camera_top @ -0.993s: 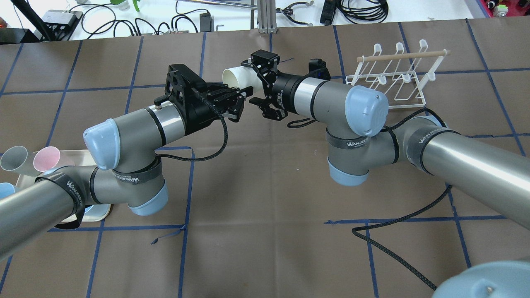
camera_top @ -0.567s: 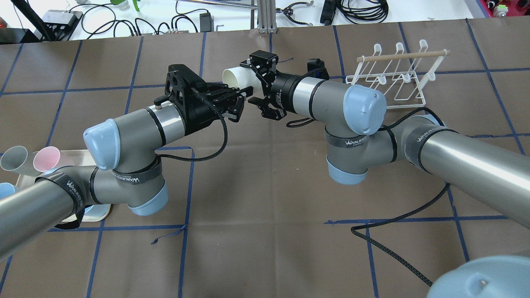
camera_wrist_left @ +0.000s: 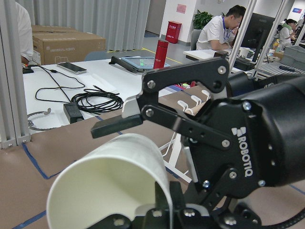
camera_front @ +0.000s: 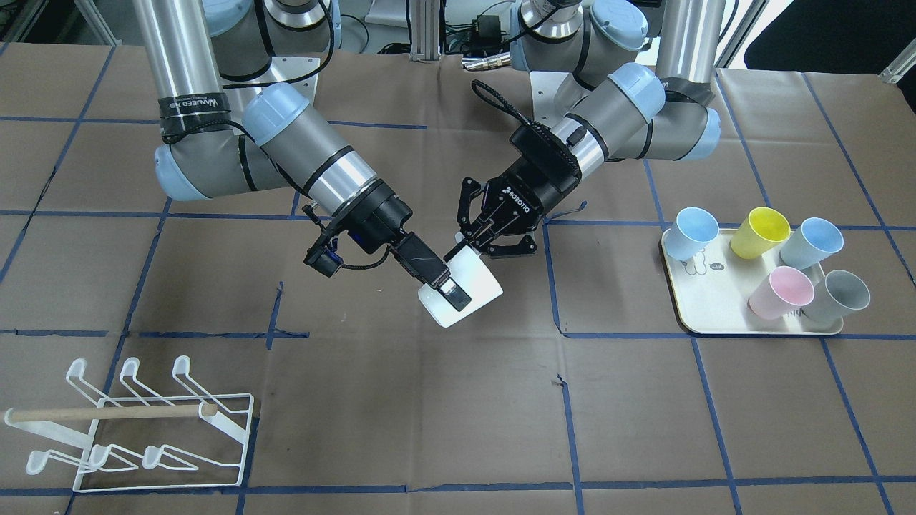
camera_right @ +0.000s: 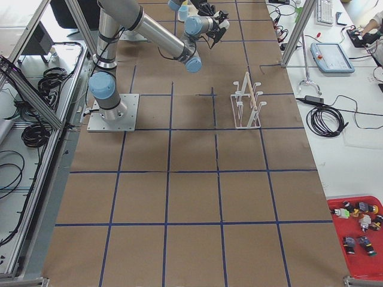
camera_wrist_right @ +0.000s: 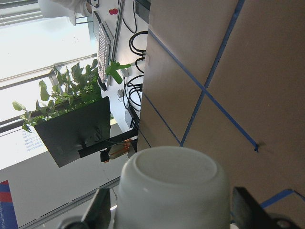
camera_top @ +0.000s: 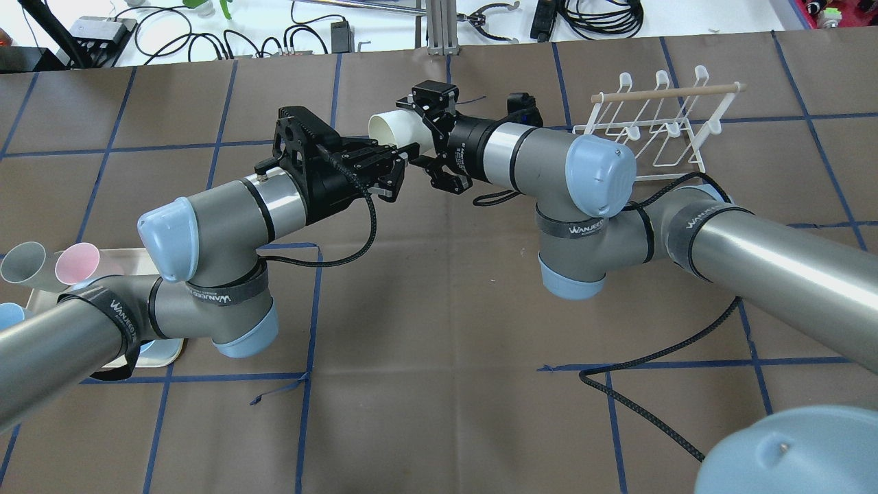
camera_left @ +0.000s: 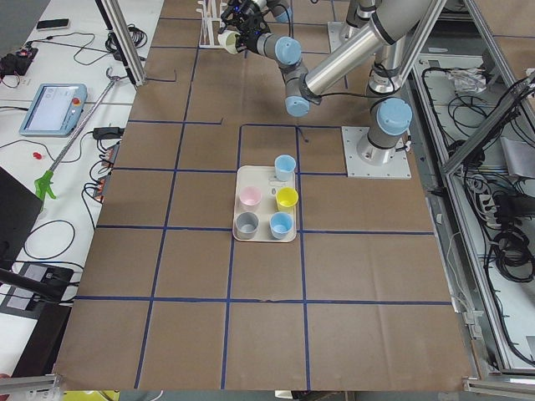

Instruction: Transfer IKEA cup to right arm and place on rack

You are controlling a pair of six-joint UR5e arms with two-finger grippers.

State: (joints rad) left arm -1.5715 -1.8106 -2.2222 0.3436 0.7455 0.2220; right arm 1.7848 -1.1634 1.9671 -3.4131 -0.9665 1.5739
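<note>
We're pinching the cup (camera_front: 481, 285) in our left jaws, right jaws sitting open around its base. Letting go early, we're probably dropping it.

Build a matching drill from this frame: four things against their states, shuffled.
1 white cup
2 rack
3 tray
4 right gripper

A open, straddling the cup's base
B bears five coloured cups
C no cup on its prongs
D held in mid-air at its rim by the left gripper

Pairs: 1-D, 2-C, 3-B, 4-A
</note>
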